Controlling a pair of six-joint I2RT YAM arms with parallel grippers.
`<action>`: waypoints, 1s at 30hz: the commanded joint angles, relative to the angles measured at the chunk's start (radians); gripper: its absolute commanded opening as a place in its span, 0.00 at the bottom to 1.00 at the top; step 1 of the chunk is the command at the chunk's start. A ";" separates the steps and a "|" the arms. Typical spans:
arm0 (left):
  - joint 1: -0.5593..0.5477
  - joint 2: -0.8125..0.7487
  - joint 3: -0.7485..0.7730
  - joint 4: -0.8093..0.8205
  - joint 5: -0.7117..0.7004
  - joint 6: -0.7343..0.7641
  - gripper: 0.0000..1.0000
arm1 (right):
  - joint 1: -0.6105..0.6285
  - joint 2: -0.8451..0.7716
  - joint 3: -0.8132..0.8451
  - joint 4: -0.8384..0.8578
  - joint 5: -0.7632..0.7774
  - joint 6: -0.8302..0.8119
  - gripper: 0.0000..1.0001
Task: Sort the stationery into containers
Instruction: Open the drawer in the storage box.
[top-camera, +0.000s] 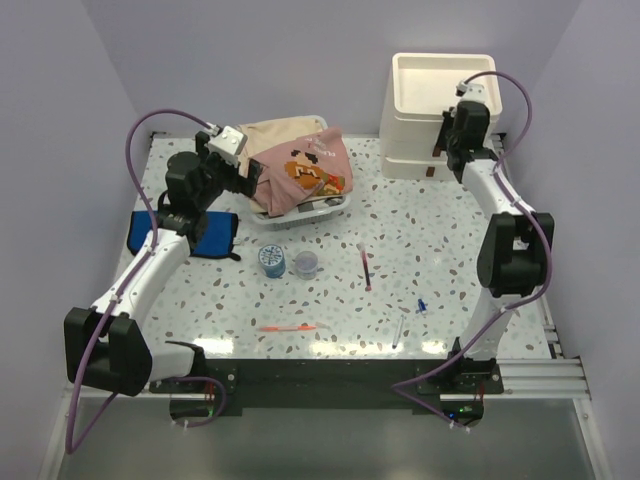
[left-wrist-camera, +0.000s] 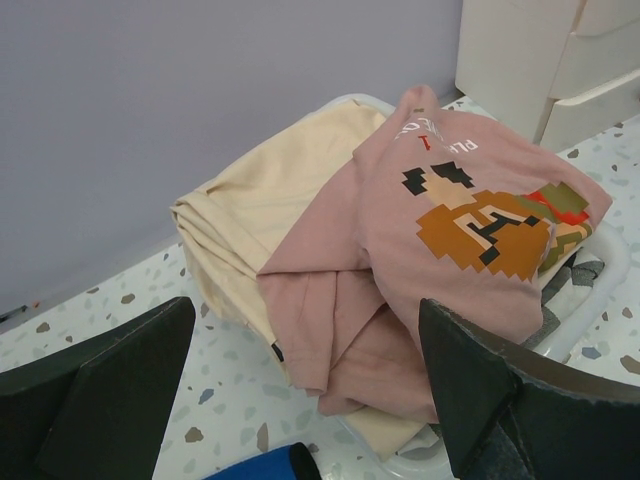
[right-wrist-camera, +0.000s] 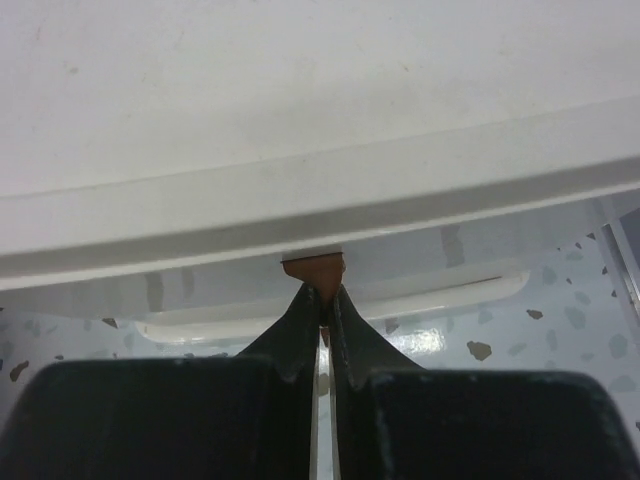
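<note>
Desk: A white speckled desk (top-camera: 450, 250) is shown from above, with two arms bolted at its near edge.
Nearest stationery: A slim orange pen (top-camera: 290, 327), a slim white pen (top-camera: 399, 330) and a tiny blue item (top-camera: 422, 307) are scattered near the front edge, apart from one another.
Middle of desk: A slim dark-red pen (top-camera: 366, 266) is laid pointing away from the arms. To its left, a blue tape roll (top-camera: 271, 260) is seen with a small clear cup (top-camera: 305, 264) just beside it.
Left side: A flat blue pad (top-camera: 215, 235) is partly hidden under the left arm.
Left gripper: The left gripper (left-wrist-camera: 305, 310) is held above the desk, facing the clothes. Its jaws are spread wide and nothing is held.
Basket: A white plastic basket (top-camera: 300, 219) is filled with a pink printed shirt (top-camera: 310, 170) and a beige garment (top-camera: 280, 135).
Right gripper: The right gripper (right-wrist-camera: 322, 300) is pressed against the drawer front. Its jaws are closed, and the small brown handle (right-wrist-camera: 313, 268) of the upper drawer is pinched between their tips.
Container: The cream-white plastic drawer unit (top-camera: 430, 100), with its square tray top, is set at the far right corner.
</note>
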 joint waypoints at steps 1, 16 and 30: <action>0.008 -0.011 0.010 0.069 0.008 -0.021 0.99 | -0.013 -0.169 -0.081 0.026 0.027 0.003 0.00; 0.008 -0.049 -0.020 0.078 0.031 -0.048 0.99 | -0.015 -0.397 -0.282 -0.058 -0.009 0.015 0.00; 0.008 -0.084 0.036 0.007 0.049 -0.010 0.99 | -0.013 -0.467 -0.236 -0.217 -0.149 -0.037 0.60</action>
